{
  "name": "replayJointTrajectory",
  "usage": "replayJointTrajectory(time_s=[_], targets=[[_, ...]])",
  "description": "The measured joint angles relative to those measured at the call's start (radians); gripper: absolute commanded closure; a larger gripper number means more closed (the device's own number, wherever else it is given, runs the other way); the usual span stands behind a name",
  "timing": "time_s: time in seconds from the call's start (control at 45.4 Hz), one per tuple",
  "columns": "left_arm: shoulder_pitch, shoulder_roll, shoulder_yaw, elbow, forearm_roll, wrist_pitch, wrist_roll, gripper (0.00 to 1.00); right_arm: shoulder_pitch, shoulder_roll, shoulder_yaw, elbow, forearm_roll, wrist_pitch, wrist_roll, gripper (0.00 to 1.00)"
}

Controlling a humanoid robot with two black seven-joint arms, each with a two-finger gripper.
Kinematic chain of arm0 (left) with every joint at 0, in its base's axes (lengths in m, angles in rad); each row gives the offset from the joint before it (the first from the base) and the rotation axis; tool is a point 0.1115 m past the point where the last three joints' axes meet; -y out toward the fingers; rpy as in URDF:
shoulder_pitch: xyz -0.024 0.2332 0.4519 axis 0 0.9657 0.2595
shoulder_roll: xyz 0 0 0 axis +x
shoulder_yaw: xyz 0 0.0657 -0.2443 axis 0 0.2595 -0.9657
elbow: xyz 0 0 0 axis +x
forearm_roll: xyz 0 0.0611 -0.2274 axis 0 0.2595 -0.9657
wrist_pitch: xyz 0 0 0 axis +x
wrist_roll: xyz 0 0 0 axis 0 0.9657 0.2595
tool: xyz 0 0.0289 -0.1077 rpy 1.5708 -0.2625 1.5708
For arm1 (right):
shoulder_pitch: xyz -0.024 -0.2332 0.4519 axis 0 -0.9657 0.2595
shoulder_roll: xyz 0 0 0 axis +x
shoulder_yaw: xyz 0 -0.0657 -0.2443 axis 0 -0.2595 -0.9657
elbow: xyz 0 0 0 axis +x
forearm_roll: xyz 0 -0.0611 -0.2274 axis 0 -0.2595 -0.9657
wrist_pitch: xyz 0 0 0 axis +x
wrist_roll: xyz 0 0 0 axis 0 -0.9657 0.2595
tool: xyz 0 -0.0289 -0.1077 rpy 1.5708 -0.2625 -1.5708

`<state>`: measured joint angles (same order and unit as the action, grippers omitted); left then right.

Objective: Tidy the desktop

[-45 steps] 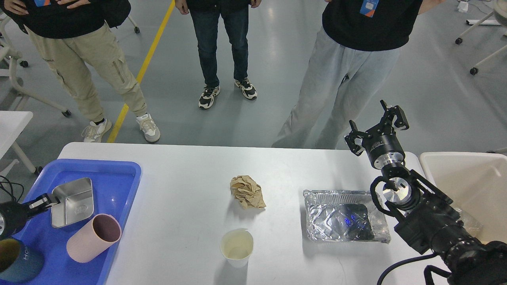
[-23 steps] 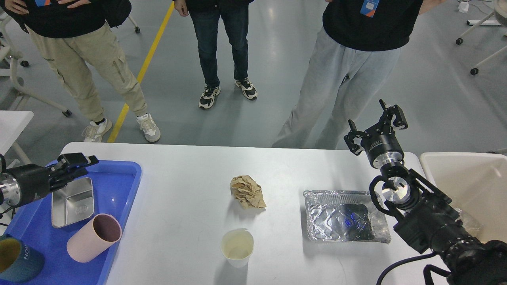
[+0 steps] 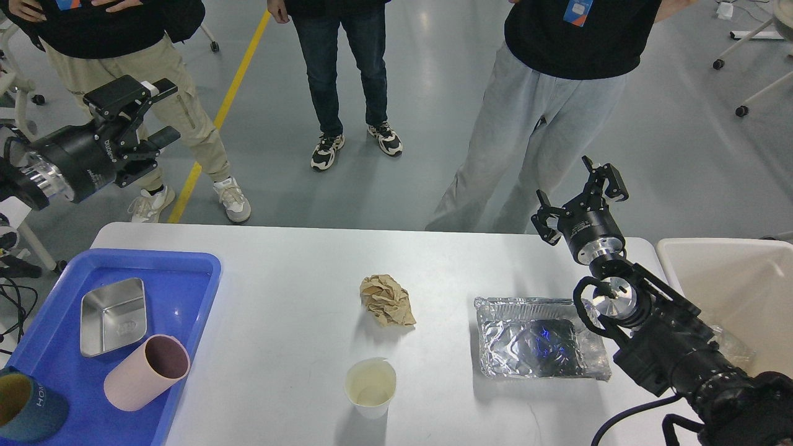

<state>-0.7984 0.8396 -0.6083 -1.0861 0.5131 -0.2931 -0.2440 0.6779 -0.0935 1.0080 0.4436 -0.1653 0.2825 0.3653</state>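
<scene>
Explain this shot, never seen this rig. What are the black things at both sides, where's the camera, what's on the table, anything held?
The camera sits in a humanoid robot's head, looking forward and down. The black things are its own two arms. The left gripper is raised above the far-left side, fingers apart, empty. The right gripper hovers over the table's far right edge, also open and empty.

On the large white rectangular desktop lie a crumpled brown paper ball, a small translucent plastic cup standing upright, and a crinkled aluminium foil tray. At left, a blue plastic tray holds a square steel dish, a pink cup on its side and a dark teal cup. A beige plastic bin stands at right. Three people stand behind the table.
</scene>
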Motion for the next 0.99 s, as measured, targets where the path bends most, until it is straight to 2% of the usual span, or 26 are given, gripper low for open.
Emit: replayJointTrajectory(time_s=[0.066,0.198,0.463,0.573,0.793,0.992], targets=[[0.0,-0.069,-0.028,0.059,-0.034,0.045,0.025,0.05,0.012,-0.001,-0.035,-0.002,0.0,-0.011,0.0,0.0],[0.008,-0.181,-0.091,0.16,-0.104,0.064,0.059,0.03,0.031,-0.005,-0.073,-0.006,0.0,-0.02,-0.001,0.0],[0.053,-0.379,-0.138,0.335,-0.406,0.045,0.064,0.03,0.07,-0.061,-0.189,-0.008,-0.001,-0.023,-0.003,0.0],[0.085,-0.442,-0.201,0.369,-0.539,0.039,0.07,0.03,0.106,-0.122,-0.324,-0.006,0.0,-0.017,-0.007,0.0],[0.152,-0.471,-0.34,0.378,-0.579,0.028,0.079,0.03,0.167,-0.226,-0.555,0.009,0.0,0.014,-0.009,0.0],[0.202,-0.471,-0.401,0.38,-0.585,0.0,0.103,0.03,0.266,-0.362,-0.855,0.081,-0.029,0.115,-0.01,0.0]])
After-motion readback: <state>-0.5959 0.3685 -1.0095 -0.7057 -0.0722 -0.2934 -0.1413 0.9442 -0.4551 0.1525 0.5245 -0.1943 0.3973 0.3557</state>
